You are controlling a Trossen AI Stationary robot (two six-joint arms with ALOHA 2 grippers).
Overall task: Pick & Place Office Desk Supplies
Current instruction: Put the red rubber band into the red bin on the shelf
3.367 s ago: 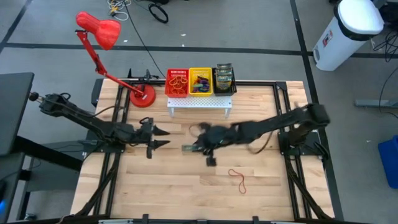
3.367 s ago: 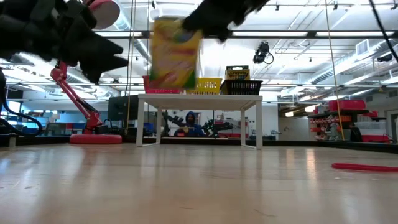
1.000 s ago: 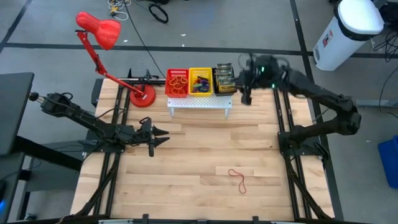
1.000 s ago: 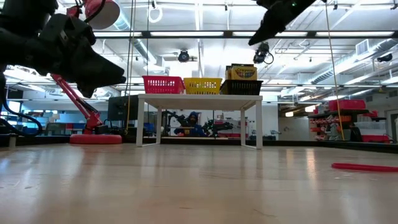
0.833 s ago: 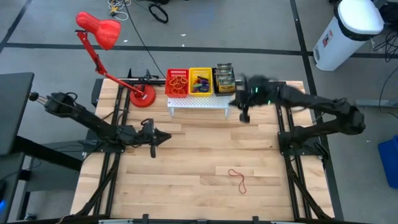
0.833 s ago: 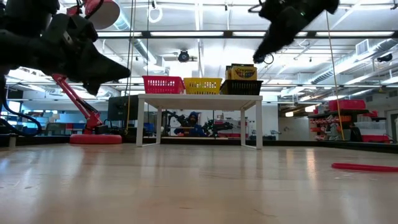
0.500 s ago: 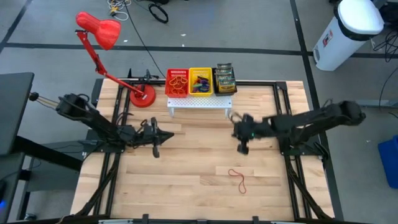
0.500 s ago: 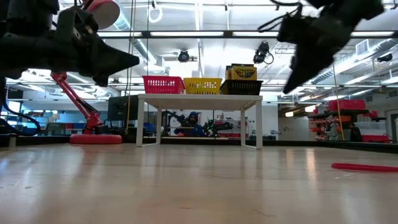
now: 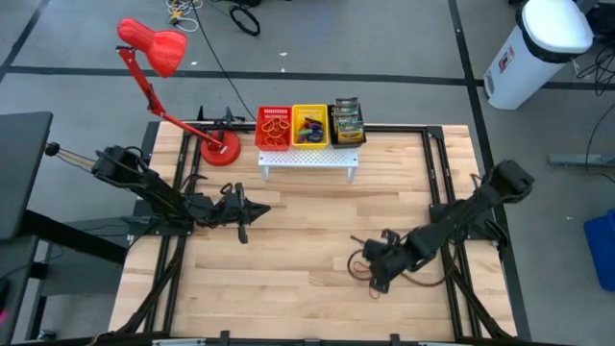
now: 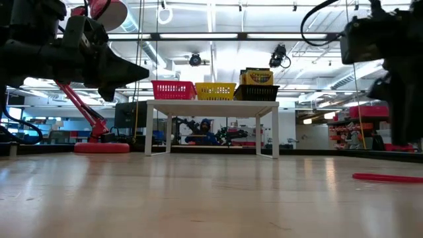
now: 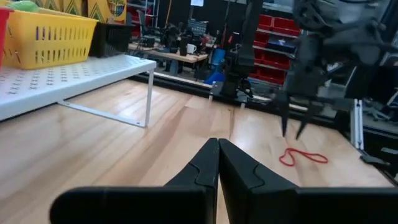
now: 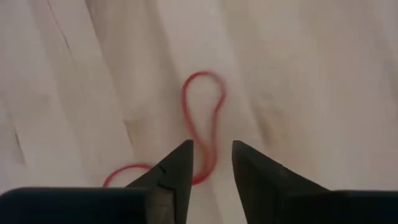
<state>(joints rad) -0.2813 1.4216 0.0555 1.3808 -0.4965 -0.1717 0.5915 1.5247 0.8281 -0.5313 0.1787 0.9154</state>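
Observation:
A red rubber band point(image 12: 202, 124) lies loose on the wooden table point(image 9: 288, 279) toward the near right. My right gripper point(image 12: 211, 163) hangs just over it, open and pointing steeply down, with a finger on either side of the band's near loop. The left wrist view shows its tips point(image 11: 292, 129) clear of the band point(image 11: 303, 157). My left gripper point(image 9: 252, 212) waits shut and level over the table's left side. Crayon boxes point(image 9: 346, 117) stand in the black basket on the white rack point(image 9: 307, 159). More rubber bands fill the red basket point(image 9: 274, 127).
A yellow basket point(image 9: 309, 126) sits between the red and black ones on the rack at the table's far edge. A red desk lamp point(image 9: 219, 149) stands at the far left. Bare wood lies between the two arms and along the near edge.
My right gripper has swept from beside the black basket on the rack toward the near edge and down, tipping its fingers downward, and now hangs over the red rubber band. My left gripper has shut and edged slightly toward the table's right.

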